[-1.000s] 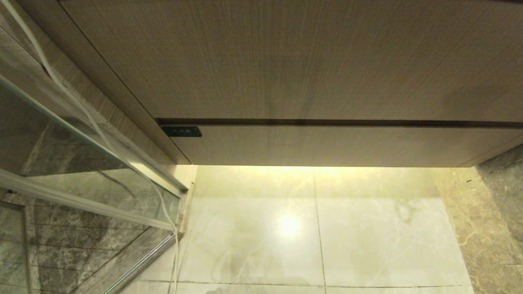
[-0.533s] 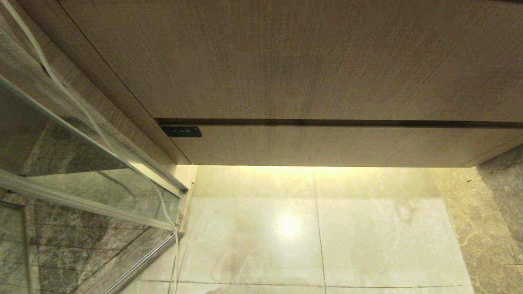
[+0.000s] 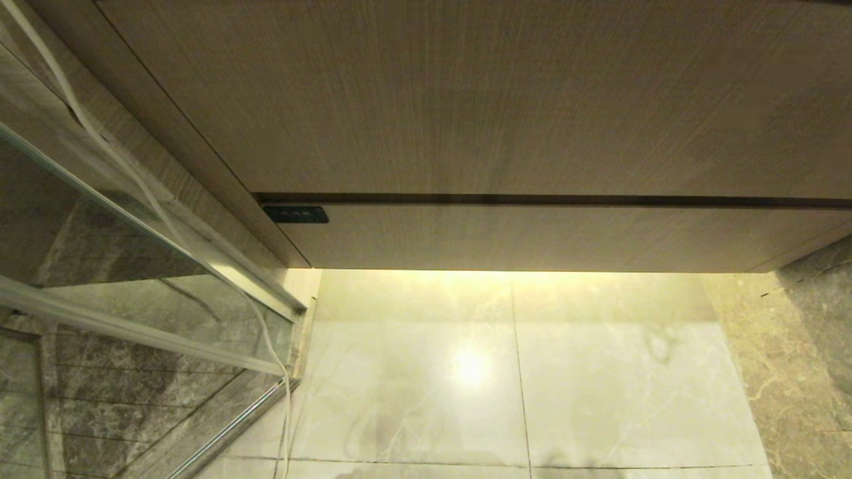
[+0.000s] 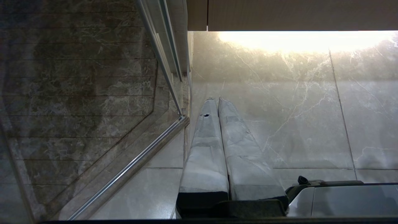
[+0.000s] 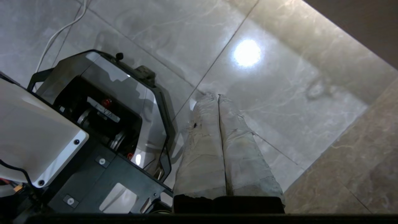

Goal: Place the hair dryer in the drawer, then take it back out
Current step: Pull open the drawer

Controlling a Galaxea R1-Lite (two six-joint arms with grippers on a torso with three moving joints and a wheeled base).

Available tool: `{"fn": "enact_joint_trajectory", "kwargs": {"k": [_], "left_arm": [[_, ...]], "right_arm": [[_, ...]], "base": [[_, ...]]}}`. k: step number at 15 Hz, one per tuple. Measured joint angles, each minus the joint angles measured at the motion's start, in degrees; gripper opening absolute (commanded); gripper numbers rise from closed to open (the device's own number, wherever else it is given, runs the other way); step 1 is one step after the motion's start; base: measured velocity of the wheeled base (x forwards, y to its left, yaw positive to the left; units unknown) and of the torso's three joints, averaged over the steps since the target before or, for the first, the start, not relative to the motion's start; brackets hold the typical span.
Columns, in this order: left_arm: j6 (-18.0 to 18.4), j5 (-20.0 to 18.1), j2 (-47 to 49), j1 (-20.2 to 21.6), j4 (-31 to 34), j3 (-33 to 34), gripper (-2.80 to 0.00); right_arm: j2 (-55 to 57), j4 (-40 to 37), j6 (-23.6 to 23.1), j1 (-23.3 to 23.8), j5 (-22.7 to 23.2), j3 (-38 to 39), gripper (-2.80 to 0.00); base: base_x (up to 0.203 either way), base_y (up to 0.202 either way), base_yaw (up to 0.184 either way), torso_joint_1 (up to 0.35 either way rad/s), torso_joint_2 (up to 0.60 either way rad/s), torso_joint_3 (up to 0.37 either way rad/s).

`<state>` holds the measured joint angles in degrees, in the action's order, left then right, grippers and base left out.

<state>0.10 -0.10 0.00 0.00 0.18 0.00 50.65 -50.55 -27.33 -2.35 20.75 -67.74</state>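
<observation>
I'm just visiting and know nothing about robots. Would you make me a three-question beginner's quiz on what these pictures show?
1. True or false: the drawer is shut.
2. What does the right claw hold? A) hair dryer B) bottle C) nothing
3. Fill in: the small dark label sits at the drawer front's ____ end in the head view.

Key: 1 true; 2 C, its fingers are pressed together over the floor tiles, as are the left claw's; 3 left.

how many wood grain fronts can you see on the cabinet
2: the tall upper panel, and under it the shut drawer with a dark label at its left end. More may lie out of frame.
</observation>
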Motion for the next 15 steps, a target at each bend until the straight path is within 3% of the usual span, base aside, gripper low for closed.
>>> {"fn": "enact_joint_trajectory", "kwargs": {"k": [5, 12, 15], "left_arm": [[0.0, 0.0, 0.0, 0.0, 0.0, 0.0, -2.8], [0.01, -0.01, 0.0, 0.0, 0.0, 0.0, -2.8], [-0.01, 0.01, 0.0, 0.0, 0.01, 0.0, -2.8]], "right_arm": [[1.79, -0.07, -0.13, -0.14, 0.11, -0.12, -2.8], [18.45, -4.57, -10.44, -6.59, 3.03, -8.1, -2.8], [21.27, -4.55, -11.19, -7.29, 1.07, -8.66, -2.8]], "base": [[0.0, 0.0, 0.0, 0.0, 0.0, 0.0], [0.0, 0.0, 0.0, 0.0, 0.0, 0.0], [0.0, 0.0, 0.0, 0.0, 0.0, 0.0]]}}
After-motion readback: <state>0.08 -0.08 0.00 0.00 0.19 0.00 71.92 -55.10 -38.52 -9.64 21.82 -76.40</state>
